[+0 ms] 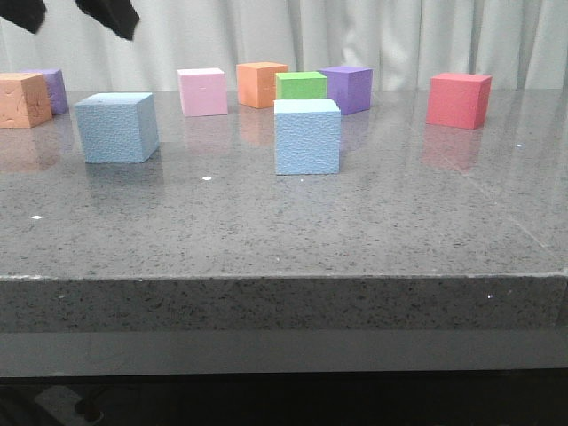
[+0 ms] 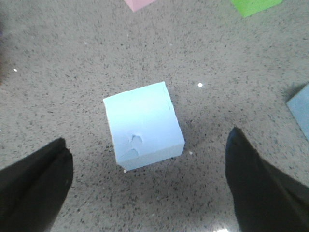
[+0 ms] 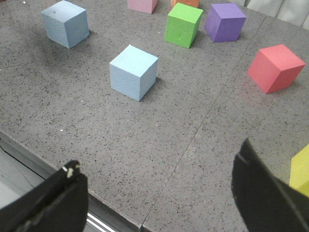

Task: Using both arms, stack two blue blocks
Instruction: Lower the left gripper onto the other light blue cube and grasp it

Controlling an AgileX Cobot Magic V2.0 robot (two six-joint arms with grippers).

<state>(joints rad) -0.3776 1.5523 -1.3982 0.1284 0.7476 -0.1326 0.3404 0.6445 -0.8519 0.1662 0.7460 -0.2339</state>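
Two pale blue blocks stand apart on the grey table. One is at the left (image 1: 117,127), the other near the middle (image 1: 306,136). My left gripper (image 1: 67,13) hangs high above the left block, its jaws spread wide. In the left wrist view the gripper (image 2: 147,193) is open and empty, with that block (image 2: 143,125) on the table below, well apart from the fingers, and the other block's corner (image 2: 301,113) at the frame edge. My right gripper (image 3: 154,203) is open and empty over the table's front edge, well short of both blocks (image 3: 133,72) (image 3: 65,23). It is out of the front view.
Behind the blocks stand a pink cube (image 1: 202,91), an orange cube (image 1: 261,83), a green cube (image 1: 301,86), a purple cube (image 1: 348,88) and a red cube (image 1: 459,99). An orange cube (image 1: 22,99) and a purple cube (image 1: 51,89) stand at the far left. A yellow cube (image 3: 301,169) is near the right gripper.
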